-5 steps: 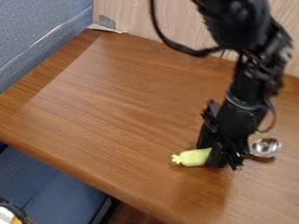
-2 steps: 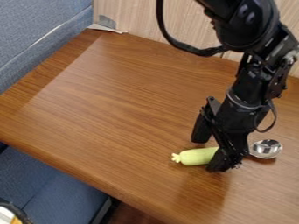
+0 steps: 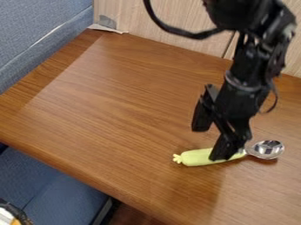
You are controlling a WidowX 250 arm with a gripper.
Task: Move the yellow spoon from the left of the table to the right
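1. Nearest item: the brown wood-grain table [image 3: 117, 96], its front edge running aslant towards the lower right. At the lower left corner I note a part-seen item [image 3: 9, 216] with a dark rim; identity not established.
2. Task item: the spoon with a pale yellow, plastic-looking handle [image 3: 197, 157] and shiny metal bowl [image 3: 268, 150]. It lies flat on the right-hand part of the table, bowl pointing right.
3. My black two-finger gripper [image 3: 210, 141] hangs over the handle. The jaws stand wide apart and I find nothing clamped in them. One finger crosses the handle in my line of sight; I cannot tell whether it touches.
4. Step in hand, as I judge it: release at the right side, the carry apparently complete.
5. Next move, as I judge it: raise the gripper straight up with the jaws apart, then back away. A sideways move while low could catch the handle and turn the spoon.
6. Behind: a pale wood-grain panel [image 3: 147, 22] with a grey patch [image 3: 107, 22], and blue-grey upholstery [image 3: 41, 26] at upper left.
7. Markings: I can make out no brand, label or writing on spoon, gripper, table or panel.
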